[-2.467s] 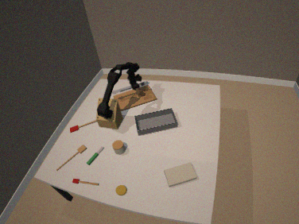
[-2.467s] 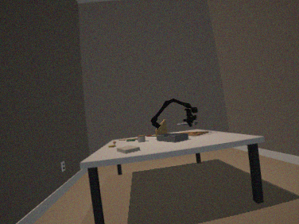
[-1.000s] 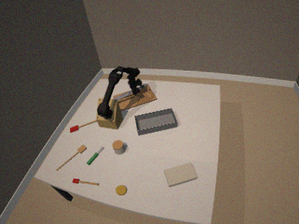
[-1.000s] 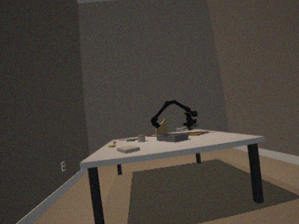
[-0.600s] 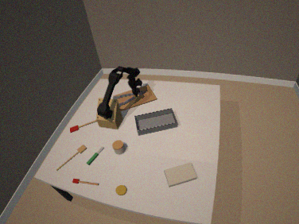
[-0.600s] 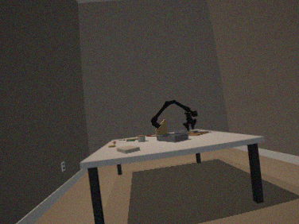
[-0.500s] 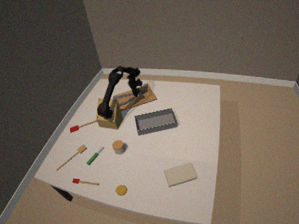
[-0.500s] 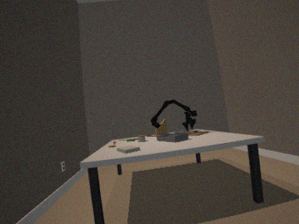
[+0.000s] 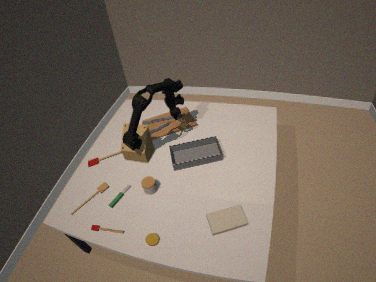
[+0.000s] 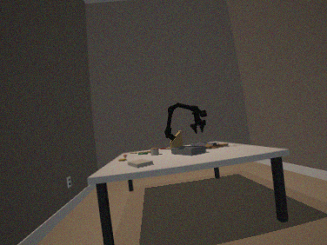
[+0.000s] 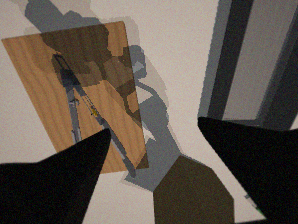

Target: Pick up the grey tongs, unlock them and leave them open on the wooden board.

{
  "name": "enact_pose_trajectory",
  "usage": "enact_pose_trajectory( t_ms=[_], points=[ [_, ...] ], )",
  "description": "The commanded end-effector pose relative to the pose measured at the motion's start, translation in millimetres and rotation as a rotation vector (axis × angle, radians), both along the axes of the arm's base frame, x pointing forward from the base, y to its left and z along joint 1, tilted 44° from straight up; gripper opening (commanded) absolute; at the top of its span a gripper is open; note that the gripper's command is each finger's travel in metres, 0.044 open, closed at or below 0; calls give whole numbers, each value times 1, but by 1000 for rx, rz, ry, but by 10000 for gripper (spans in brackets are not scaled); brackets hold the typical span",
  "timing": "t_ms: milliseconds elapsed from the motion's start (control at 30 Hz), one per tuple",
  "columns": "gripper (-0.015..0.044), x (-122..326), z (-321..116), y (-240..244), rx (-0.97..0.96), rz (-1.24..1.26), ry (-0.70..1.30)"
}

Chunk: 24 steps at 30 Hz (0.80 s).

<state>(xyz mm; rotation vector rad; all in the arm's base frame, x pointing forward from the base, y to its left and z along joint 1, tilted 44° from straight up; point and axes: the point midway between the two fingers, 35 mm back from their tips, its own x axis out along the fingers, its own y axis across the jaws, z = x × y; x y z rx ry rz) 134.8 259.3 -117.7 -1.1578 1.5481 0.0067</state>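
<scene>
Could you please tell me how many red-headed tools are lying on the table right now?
2: one red-headed tool lies left of the arm's wooden base block; the other lies near the front edge, left of the yellow disc. None seem hidden.

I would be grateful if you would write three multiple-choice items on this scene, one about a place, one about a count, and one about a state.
1. Where do the grey metal tongs lie?
A. across the grey roasting tin
B. on the brown wooden board
C. beside the cork-topped jar

2. How many red-headed sticks lie on the white table top?
A. two
B. none
C. four

3. How does the black tool stand?
A. shut on the tongs
B. shut on nothing
C. open, holding nothing

Answers: 1 B, the wrist view shows the tongs spread in a V on the board. 2 A, the top view shows one by the arm's base and one near the front edge. 3 C, its fingers stand wide apart above the board.
</scene>
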Motion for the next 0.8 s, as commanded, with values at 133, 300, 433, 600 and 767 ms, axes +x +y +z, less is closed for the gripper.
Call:
enact_pose_trajectory(
  t_ms=[133, 300, 433, 600, 767],
  points=[
    [440, -5, 15, 8, -18, 11, 8],
    [440, -10, 40, 28, -7, 3, 5],
    [440, -10, 40, 28, -7, 3, 5],
    [440, -10, 40, 28, -7, 3, 5],
    [440, -10, 40, 28, -7, 3, 5]
  ],
)
